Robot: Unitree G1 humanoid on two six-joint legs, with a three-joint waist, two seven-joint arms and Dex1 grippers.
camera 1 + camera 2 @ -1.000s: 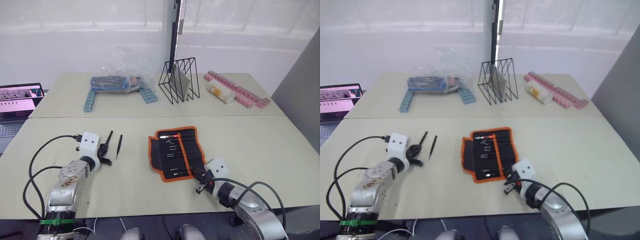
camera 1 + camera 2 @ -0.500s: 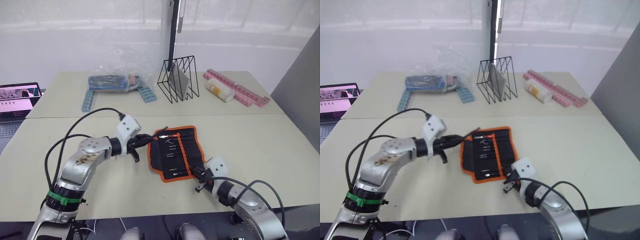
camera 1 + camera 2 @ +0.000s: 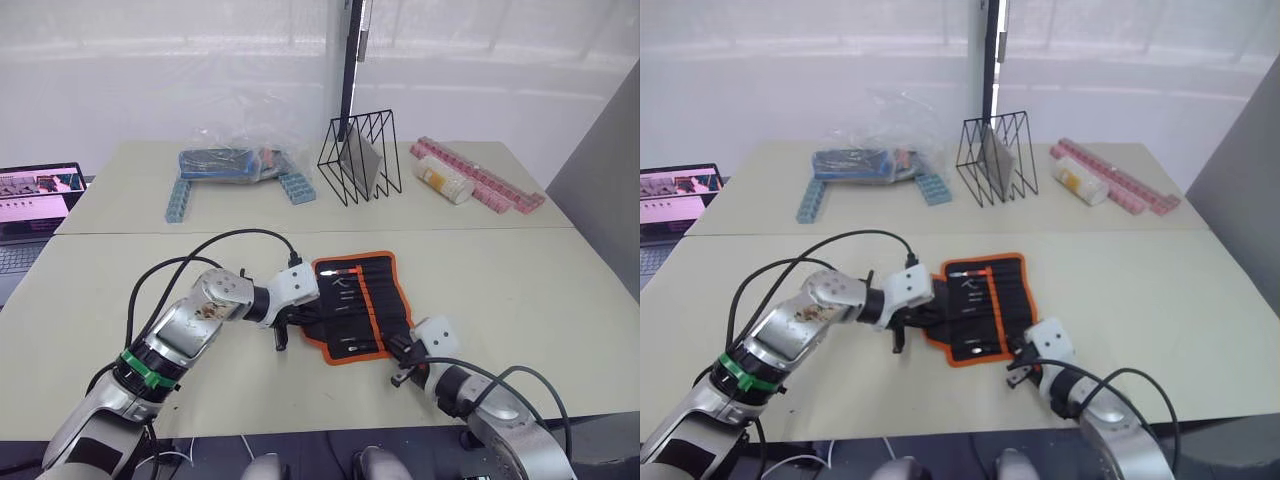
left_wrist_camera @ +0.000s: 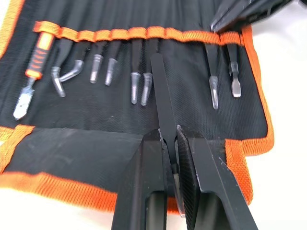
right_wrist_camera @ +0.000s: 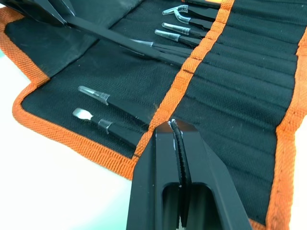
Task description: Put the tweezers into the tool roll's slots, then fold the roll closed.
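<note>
Between left claw (image 4: 169,143) fingers: tweezers (image 4: 160,93), over slots (image 4: 144,34).

Bare bench (image 3: 500,290) lies open to the right of the right claw (image 3: 398,362). Ahead of the left claw (image 4: 168,143), the pockets (image 4: 144,36) are crowded with tools.

The two head views look forward and down from above the near edge of the desk (image 3: 520,270), taking in its whole top as far as the white wall; they sit side by side, so the same scene is slightly offset between them. Both share the open tool roll (image 3: 360,305) at centre. The left wrist view sits very close over the roll, looking along the left claw (image 4: 169,139) toward the slots (image 4: 139,43). The right wrist view is equally close, looking along the right claw (image 5: 175,132) across the same roll from its other side.
</note>
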